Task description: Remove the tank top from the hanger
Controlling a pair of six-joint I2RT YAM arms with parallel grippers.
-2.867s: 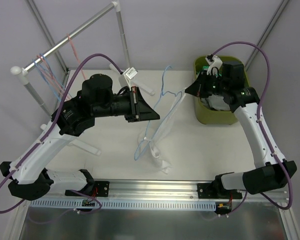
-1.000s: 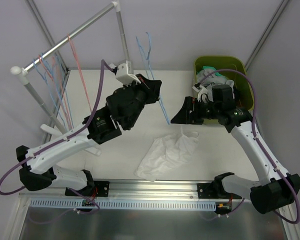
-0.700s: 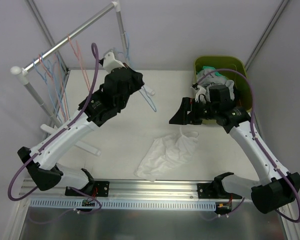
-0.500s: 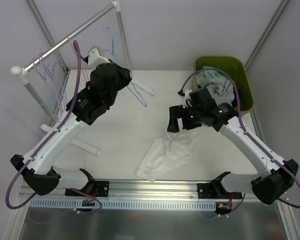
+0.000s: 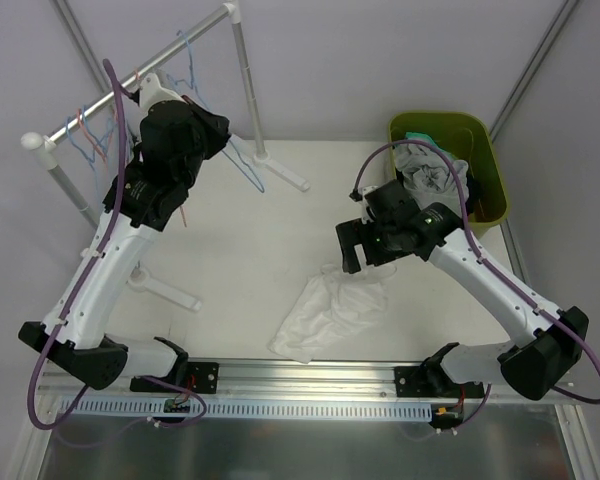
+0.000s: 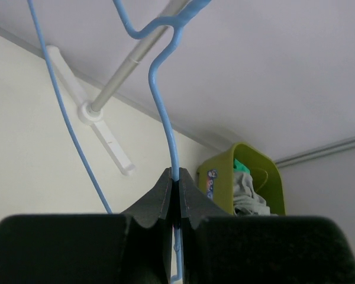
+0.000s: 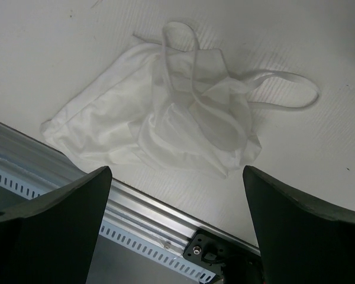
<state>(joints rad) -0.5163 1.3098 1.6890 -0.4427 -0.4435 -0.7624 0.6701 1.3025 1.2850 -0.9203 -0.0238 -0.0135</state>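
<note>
The left fingers (image 6: 155, 204) are pressed together on the thin blue wire of the hanger (image 6: 164, 121), which runs straight up out of the pinch. The left wrist view alone shows this grip. From above, the arm's dark wrist body covers the fingers, and the hanger's top shows above it and a lower length hangs out beside it. The top of the hanger is cut off by the upper edge of the wrist picture. In the overhead view its thin blue lines reach up near the rack rail (image 5: 150, 65), but whether the hook sits on the rail cannot be made out. A few more blue and orange wire hangers (image 5: 92, 135) hang at the rail's left end, too fine to count.

The right fingers (image 7: 53, 219) stand spread wide with nothing between them, above the tank top (image 7: 165, 124). They are visible in the overhead view.

The tank top is off the hanger and lies on the tabletop (image 5: 280, 230), close to the metal rail (image 7: 142, 219) at the near edge. It is white and crumpled in soft folds, with its narrow straps looping out on one side. The wrist view shows these loops clearly. From above, the tank top (image 5: 330, 310) is only a pale heap.

The green bin (image 5: 480, 150), holding grey clothes (image 5: 425, 172), stands at the far right.
</note>
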